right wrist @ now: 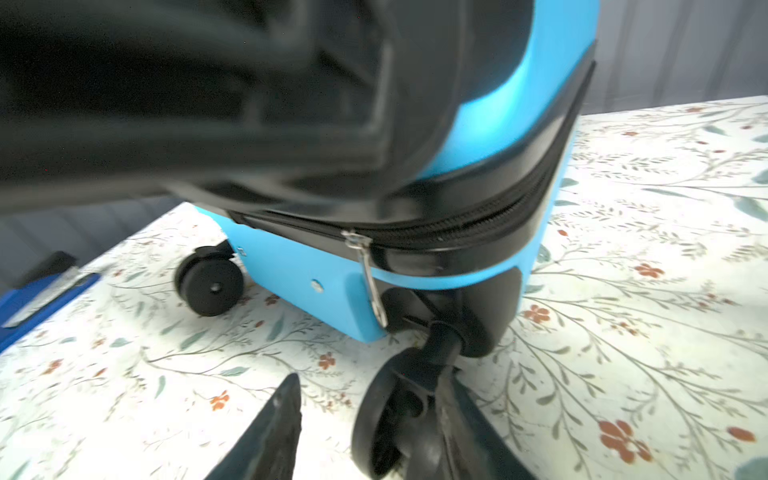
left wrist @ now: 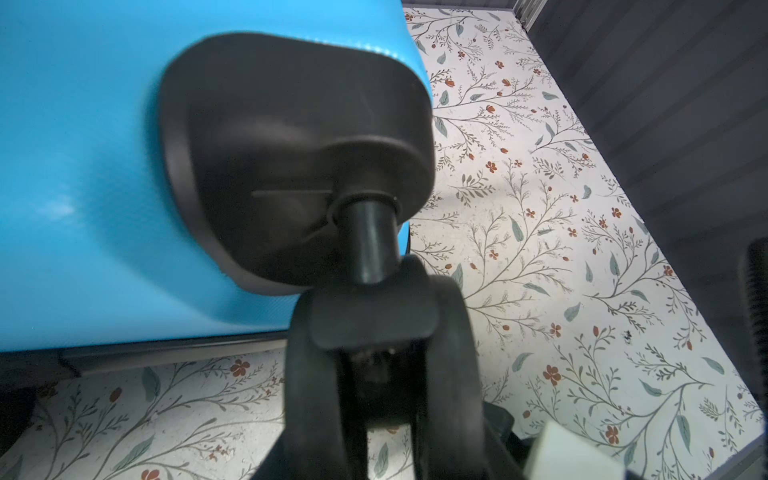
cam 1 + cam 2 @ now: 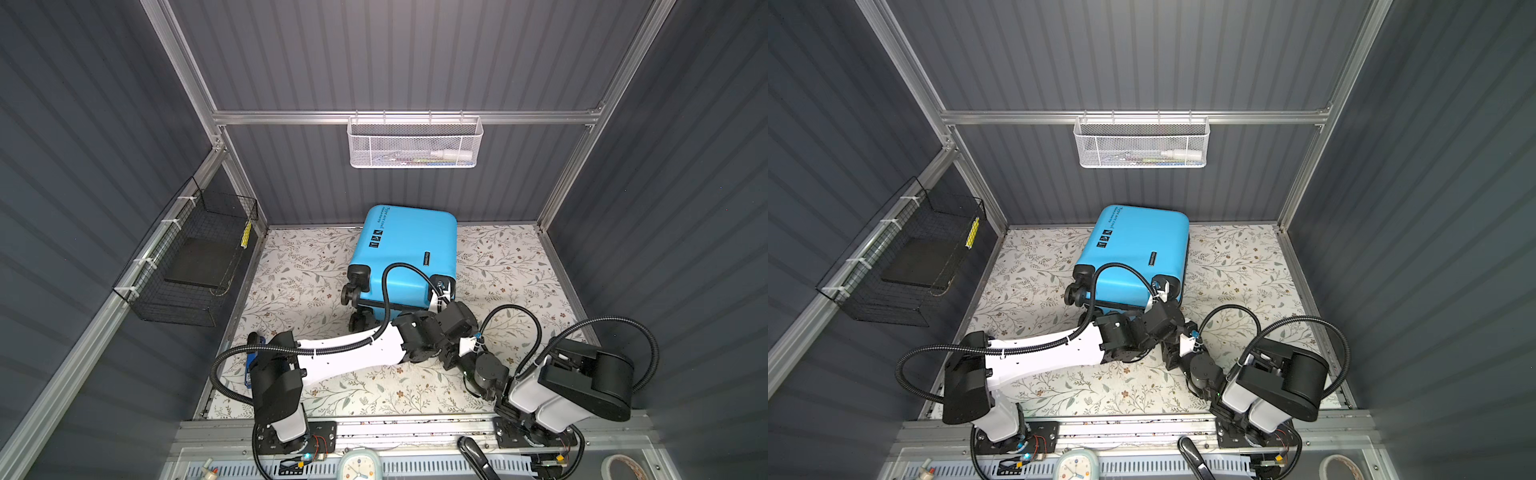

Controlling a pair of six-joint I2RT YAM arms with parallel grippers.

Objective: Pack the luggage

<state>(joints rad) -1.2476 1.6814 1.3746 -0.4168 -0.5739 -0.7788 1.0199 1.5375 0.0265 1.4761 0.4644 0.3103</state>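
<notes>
1. Dark grey ribbed walls [image 3: 415, 62] enclose one floral-patterned tabletop [image 3: 498, 266].
2. One closed bright blue hard-shell luggage [image 3: 403, 245] lies flat at frame centre, with its wheels toward the lower edge.
3. There are two baskets: a black wire basket [image 3: 187, 257] at left and a white mesh basket [image 3: 415, 143] at upper centre.
4. There are two claws, both at the wheeled end. The left claw [image 3: 441, 293] is at the lower-right corner, and I cannot tell its grip. The right claw [image 1: 374, 382] has its fingers parted with a black wheel [image 1: 386, 419] between them, gripping nothing.

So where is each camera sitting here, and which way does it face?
Both top views: high above the robot's bases, looking down on the luggage and floral table; left arm and right arm show.
Left wrist: close on a wheel mount; no fingers clearly seen.
Right wrist: low, facing the zipper; the right gripper straddles a wheel.
Shared: all show the luggage's wheeled end.
</notes>
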